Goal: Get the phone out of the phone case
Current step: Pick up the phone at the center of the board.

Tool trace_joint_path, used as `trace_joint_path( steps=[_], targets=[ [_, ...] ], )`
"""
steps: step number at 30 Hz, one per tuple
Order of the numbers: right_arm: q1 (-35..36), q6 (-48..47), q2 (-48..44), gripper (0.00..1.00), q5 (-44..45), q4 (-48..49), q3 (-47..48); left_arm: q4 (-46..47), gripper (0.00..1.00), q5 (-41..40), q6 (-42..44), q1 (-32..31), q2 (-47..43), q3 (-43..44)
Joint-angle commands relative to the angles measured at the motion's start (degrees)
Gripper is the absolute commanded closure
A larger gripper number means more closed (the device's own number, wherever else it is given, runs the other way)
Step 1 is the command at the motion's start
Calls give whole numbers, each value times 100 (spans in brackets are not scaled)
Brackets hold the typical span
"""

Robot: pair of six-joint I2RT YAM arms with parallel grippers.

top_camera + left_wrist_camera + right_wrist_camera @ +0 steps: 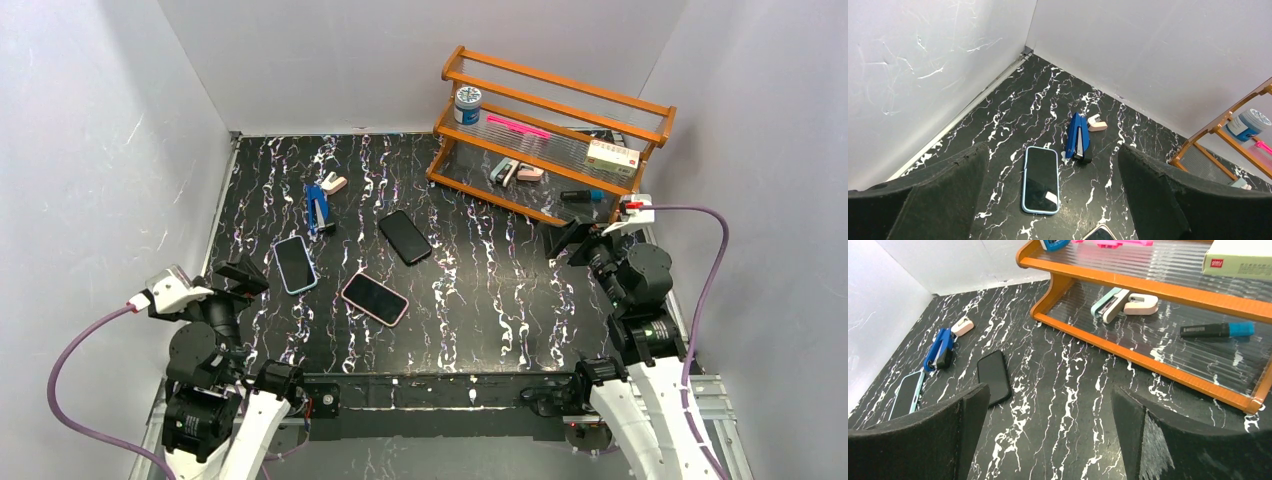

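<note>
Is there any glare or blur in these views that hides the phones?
Top external: even light, soft shadows, the pink-cased phone is sharp. Left wrist: one small bright reflection on the screen of the blue-cased phone; the fingers of the left pincer are dark and soft. Right wrist: black phone clear, sheen streaks on the ribbed wooden shelf.

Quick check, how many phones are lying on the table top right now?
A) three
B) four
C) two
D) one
A: three lie flat on the table, namely the blue-cased phone, the pink-cased phone and the black phone.
</note>
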Motion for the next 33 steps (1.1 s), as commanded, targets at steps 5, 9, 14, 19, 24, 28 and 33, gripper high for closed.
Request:
trace_joint_path(
  steps=[5,9,14,19,24,28,33],
  targets=[
    [33,576,373,1,-218,371,-275,-230,2,-39,-831,-21,555,-146],
    [38,806,707,1,-209,231,-257,-328,2,104,-1259,-26,1103,-148],
    [33,1050,990,1,-334,214,-287,-774,2,398,-1958,-26,1949,-47],
    [33,906,1005,1,-544,334,-409,-1321,2,1126,-2586,-26,3002,90],
    [32,836,1075,1,-768,265,-437,-1573,2,1932,-3136,-30,4258,146],
    [34,816,1044,1,-895,288,-553,-1246,2,2394,-3452,-295,5081,57],
    [34,774,983,1,-1011,291,-672,-1472,2,1291,-4383,-1342,6099,534]
  ],
)
